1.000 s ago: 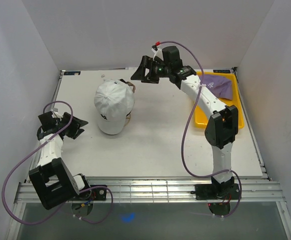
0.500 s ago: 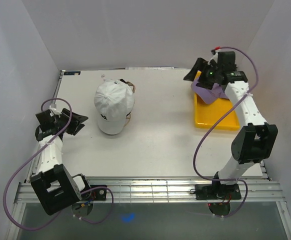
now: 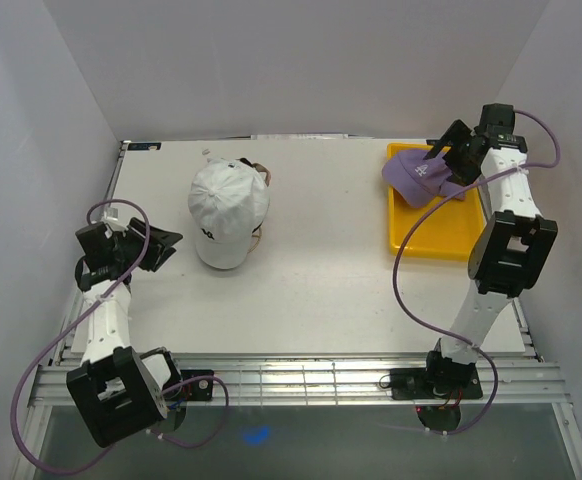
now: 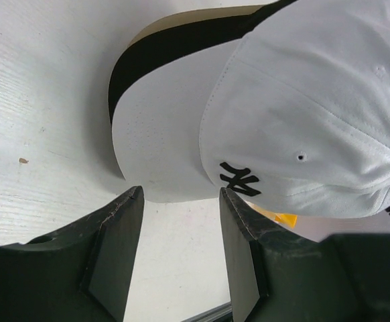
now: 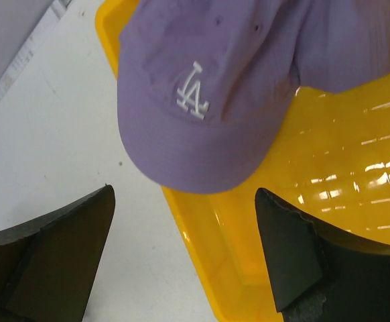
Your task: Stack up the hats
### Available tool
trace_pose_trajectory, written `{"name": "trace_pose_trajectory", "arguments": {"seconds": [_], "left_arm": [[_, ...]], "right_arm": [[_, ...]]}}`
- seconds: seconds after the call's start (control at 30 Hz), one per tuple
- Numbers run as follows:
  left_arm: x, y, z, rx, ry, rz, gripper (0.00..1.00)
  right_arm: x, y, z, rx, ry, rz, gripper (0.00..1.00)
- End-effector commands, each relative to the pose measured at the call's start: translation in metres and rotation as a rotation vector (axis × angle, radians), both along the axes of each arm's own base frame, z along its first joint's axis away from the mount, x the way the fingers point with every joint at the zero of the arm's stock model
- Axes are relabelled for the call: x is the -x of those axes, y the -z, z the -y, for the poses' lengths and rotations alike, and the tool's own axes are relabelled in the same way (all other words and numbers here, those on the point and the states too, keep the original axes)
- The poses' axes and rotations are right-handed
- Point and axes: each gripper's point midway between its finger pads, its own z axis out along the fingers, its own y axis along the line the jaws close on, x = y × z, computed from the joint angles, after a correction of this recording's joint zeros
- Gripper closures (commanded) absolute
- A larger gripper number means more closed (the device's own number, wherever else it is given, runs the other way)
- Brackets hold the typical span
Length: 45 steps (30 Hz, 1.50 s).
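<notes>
Purple hat (image 3: 416, 176) now beneath right gripper (image 3: 450, 156)

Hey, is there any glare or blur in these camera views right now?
Right wrist view: bright glare streaks on the yellow tray, purple cap slightly blurred. Left wrist view: no glare, white cap crisp. Top view: even light, soft shadows.

We see pale bench (image 3: 321, 280), surface faintly grained. Left of centre, toward far edge: cap pile (image 3: 233, 225) on bench, white cap (image 3: 226, 195) on top, black brim (image 4: 161, 50) and tan brim (image 4: 202, 15) showing beneath. Far right: yellow tray (image 3: 441, 238) flat on bench, well apart from pile. Small dark speck (image 4: 23, 160) near pile.
</notes>
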Motion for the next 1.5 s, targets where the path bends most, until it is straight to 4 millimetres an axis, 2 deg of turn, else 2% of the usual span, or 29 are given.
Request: {"name": "trace_pose_trajectory", "arguments": {"seconds": [0.0,0.03,0.07,0.1,0.2,0.23,0.3,0.33,0.57,0.73,0.77,0.9,1.0,1.03,1.07,1.2,1.27,1.37,1.4,1.47], "left_arm": [[0.007,-0.005,0.005,-0.026,0.012,0.027,0.40],[0.008,-0.005,0.006,-0.028,0.011,0.029,0.40],[0.009,-0.005,0.006,-0.030,0.013,0.033,0.41],[0.009,-0.006,0.006,-0.031,0.014,0.033,0.40],[0.008,-0.011,0.006,-0.038,0.016,0.044,0.41],[0.008,-0.011,0.006,-0.040,0.016,0.044,0.41],[0.008,-0.012,0.006,-0.045,0.019,0.044,0.41],[0.008,-0.012,0.006,-0.051,0.020,0.045,0.41],[0.010,-0.018,0.004,-0.075,0.006,0.065,0.40],[0.011,-0.024,0.002,-0.093,0.004,0.072,0.40],[0.011,-0.026,0.002,-0.098,0.004,0.077,0.40],[0.014,-0.029,0.002,-0.110,-0.001,0.085,0.40],[0.015,-0.031,0.002,-0.113,-0.004,0.087,0.40],[0.015,-0.033,0.002,-0.115,-0.003,0.093,0.40],[0.016,-0.034,0.003,-0.115,-0.002,0.094,0.40],[0.016,-0.043,0.003,-0.127,0.000,0.115,0.40],[0.016,-0.048,0.003,-0.134,0.001,0.127,0.40],[0.015,-0.056,0.004,-0.144,0.011,0.149,0.39],[0.015,-0.060,0.004,-0.146,0.015,0.159,0.38],[0.013,-0.069,0.003,-0.157,0.015,0.180,0.37]], "right_arm": [[-0.031,-0.015,0.023,0.003,0.118,0.052,0.10],[-0.037,-0.002,0.027,0.004,0.133,0.029,0.10],[-0.042,-0.004,0.032,0.005,0.146,0.037,0.10],[-0.046,0.009,0.034,-0.012,0.159,0.012,0.10],[-0.058,0.014,0.036,-0.044,0.162,0.013,0.09],[-0.061,0.026,0.036,-0.049,0.163,-0.008,0.09],[-0.067,0.030,0.036,-0.060,0.165,-0.006,0.10],[-0.070,0.038,0.035,-0.069,0.164,-0.016,0.10],[-0.076,0.061,0.031,-0.091,0.144,-0.023,0.12],[-0.073,0.070,0.030,-0.087,0.127,-0.031,0.24],[-0.073,0.071,0.030,-0.088,0.126,-0.033,0.31],[-0.074,0.075,0.026,-0.107,0.110,-0.031,0.45],[-0.073,0.079,0.025,-0.106,0.107,-0.035,0.50],[-0.074,0.078,0.026,-0.103,0.105,-0.030,0.53],[-0.074,0.077,0.025,-0.105,0.103,-0.028,0.66],[-0.073,0.066,0.021,-0.122,0.093,-0.003,0.86],[-0.074,0.056,0.020,-0.130,0.096,0.020,0.92],[-0.073,0.028,0.017,-0.137,0.093,0.073,0.92],[-0.072,0.010,0.017,-0.137,0.093,0.104,0.92],[-0.071,-0.009,0.016,-0.146,0.100,0.141,0.92]]}}
